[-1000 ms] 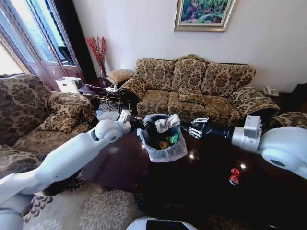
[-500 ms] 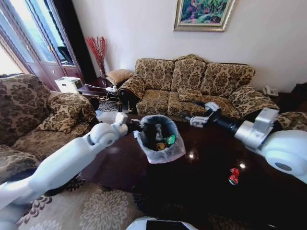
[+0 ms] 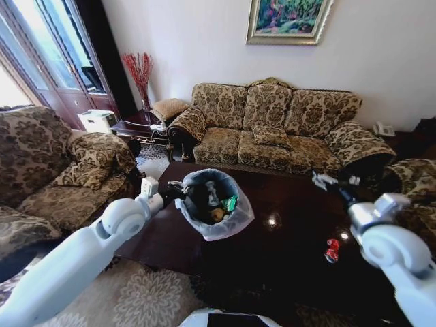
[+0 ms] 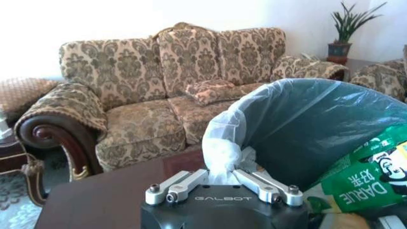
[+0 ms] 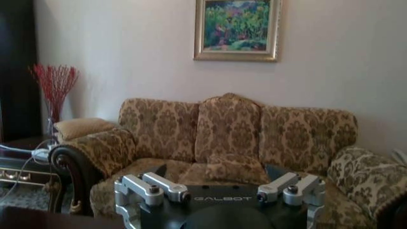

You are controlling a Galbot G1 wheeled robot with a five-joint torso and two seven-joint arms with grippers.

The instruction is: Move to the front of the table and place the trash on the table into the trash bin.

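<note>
The left gripper (image 4: 219, 183) pinches the trash bin (image 3: 211, 204) by its bag rim, so the liner could tear. The right gripper (image 3: 332, 182) hangs open, well beyond the bin; the red can (image 3: 332, 250) lies on the table (image 3: 286, 252).

A long patterned brown-and-gold sofa (image 3: 272, 126) stands against the pale wall (image 3: 381, 61) beneath a gold-framed painting (image 3: 289, 19), with a vase of red twigs (image 3: 139, 75) beside its left end, a tall glass-doored cabinet (image 3: 41, 48) farther left, and a floral rug (image 3: 146, 296) before it.
</note>
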